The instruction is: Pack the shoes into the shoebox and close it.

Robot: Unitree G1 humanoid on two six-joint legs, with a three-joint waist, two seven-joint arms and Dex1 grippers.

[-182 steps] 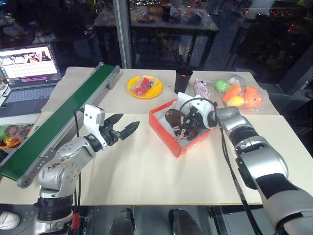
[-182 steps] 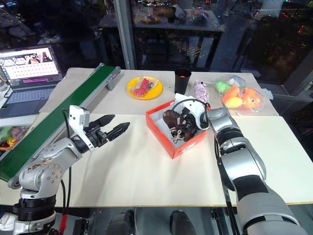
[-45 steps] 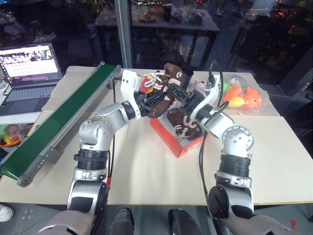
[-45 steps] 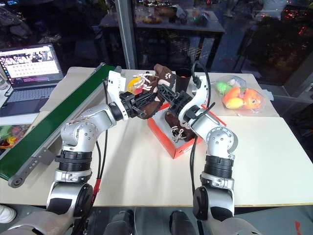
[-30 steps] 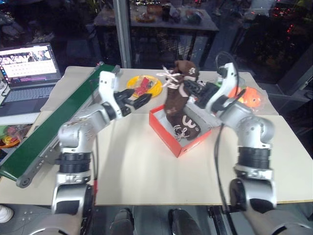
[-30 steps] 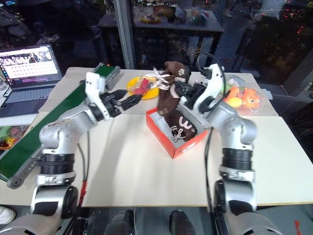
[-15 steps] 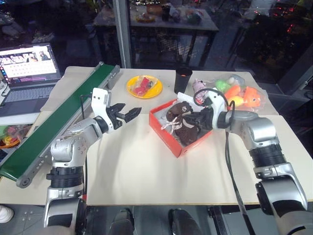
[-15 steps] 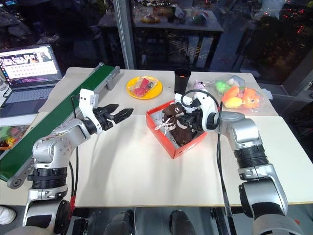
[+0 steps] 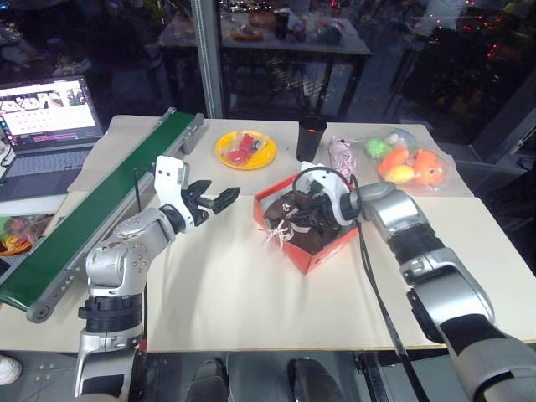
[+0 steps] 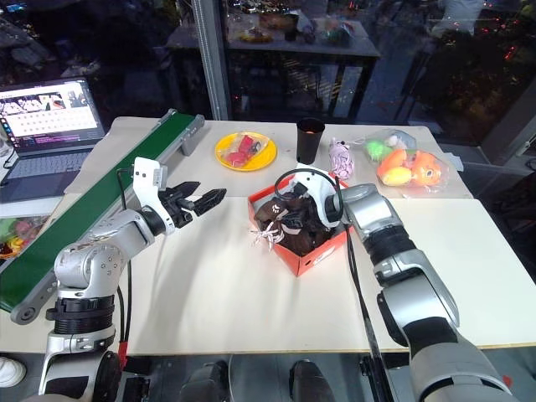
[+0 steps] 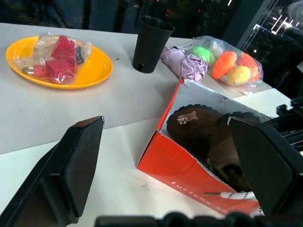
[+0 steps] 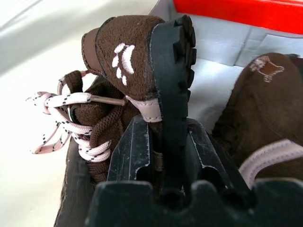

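Right wrist view: my right gripper has its jaws pinched on one shoe's sole; beyond them its mate lies in the shoebox. I'd probably lower it flat, tucking laces inside. Left gripper gapes wide, well aside.

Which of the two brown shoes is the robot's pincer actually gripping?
The shoe with the white paw print on its heel, its laces spilling over the red box's edge. The right pincer clamps its sole. The other shoe lies loose beside it in the shoebox.

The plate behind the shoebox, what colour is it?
Yellow; the plate shows best in the left wrist view.
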